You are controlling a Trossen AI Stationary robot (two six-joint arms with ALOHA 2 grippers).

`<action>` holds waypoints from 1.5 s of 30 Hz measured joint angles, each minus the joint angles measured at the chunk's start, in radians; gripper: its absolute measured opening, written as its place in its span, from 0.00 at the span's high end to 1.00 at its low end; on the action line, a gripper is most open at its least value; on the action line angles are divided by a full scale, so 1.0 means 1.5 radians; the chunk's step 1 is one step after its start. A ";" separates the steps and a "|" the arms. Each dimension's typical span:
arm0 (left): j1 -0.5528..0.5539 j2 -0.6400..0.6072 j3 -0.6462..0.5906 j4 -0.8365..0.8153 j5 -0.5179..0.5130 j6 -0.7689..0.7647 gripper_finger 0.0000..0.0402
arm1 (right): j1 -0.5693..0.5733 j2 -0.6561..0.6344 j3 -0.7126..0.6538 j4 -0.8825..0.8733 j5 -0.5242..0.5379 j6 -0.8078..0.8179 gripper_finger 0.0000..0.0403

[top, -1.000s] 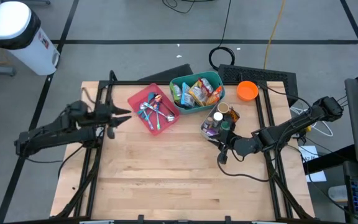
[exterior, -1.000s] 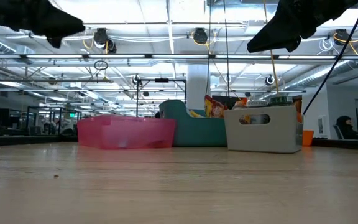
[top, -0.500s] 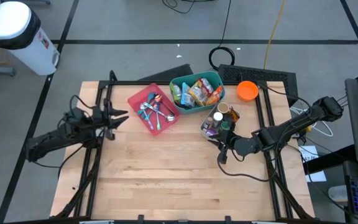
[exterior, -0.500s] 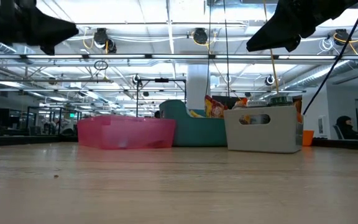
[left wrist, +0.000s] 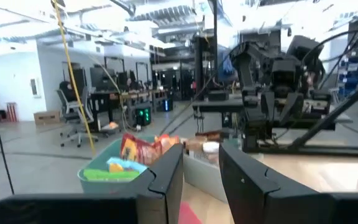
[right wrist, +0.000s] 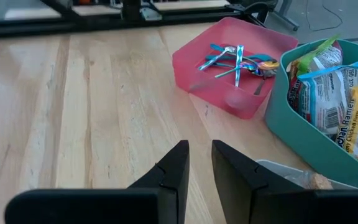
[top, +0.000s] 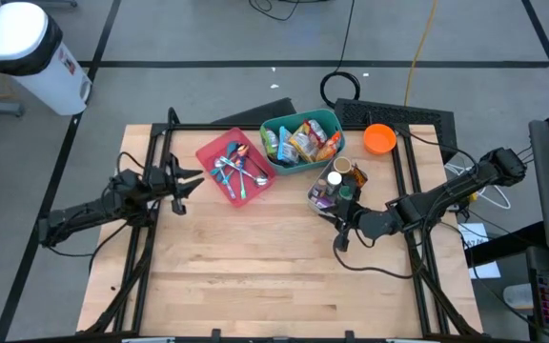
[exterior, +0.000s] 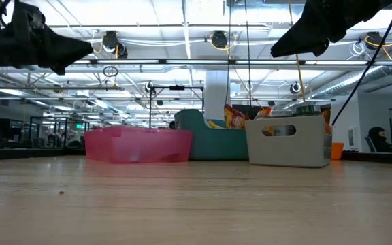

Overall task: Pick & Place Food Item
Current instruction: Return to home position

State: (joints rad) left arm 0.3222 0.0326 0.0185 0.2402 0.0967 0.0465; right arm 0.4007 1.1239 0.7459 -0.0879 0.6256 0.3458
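Food packets (top: 301,139) fill a teal bin (top: 324,121) at the table's far side; the right wrist view shows them too (right wrist: 331,93). My left gripper (top: 191,178) hovers above the table's left part, left of a pink bin (top: 233,170), pointing toward the bins. Its fingers (left wrist: 201,152) stand a little apart with nothing between them. My right gripper (top: 340,240) hangs above the table near a white caddy (top: 330,188), on its near side. It is narrowly open (right wrist: 201,146) and holds nothing.
The pink bin (right wrist: 229,68) holds spoons. The white caddy (exterior: 288,139) holds small jars and stands right of the teal bin (exterior: 213,139). An orange bowl (top: 379,139) sits at the far right corner. Bare wood (top: 255,267) covers the table's near half.
My left gripper has sunk lower over the table's left part as its arm folded down, and its nose has tipped up. Its finger gap looks the same. My right arm has kept still.
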 joint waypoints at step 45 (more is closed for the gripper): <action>0.000 0.000 0.000 -0.043 -0.017 0.067 0.73 | 0.101 -0.443 0.000 -0.228 -0.332 -0.157 0.85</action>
State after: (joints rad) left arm 0.3222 0.0326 0.0185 0.1764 0.0708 0.1463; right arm 0.5518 0.4600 0.7452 -0.4295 0.1280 0.1107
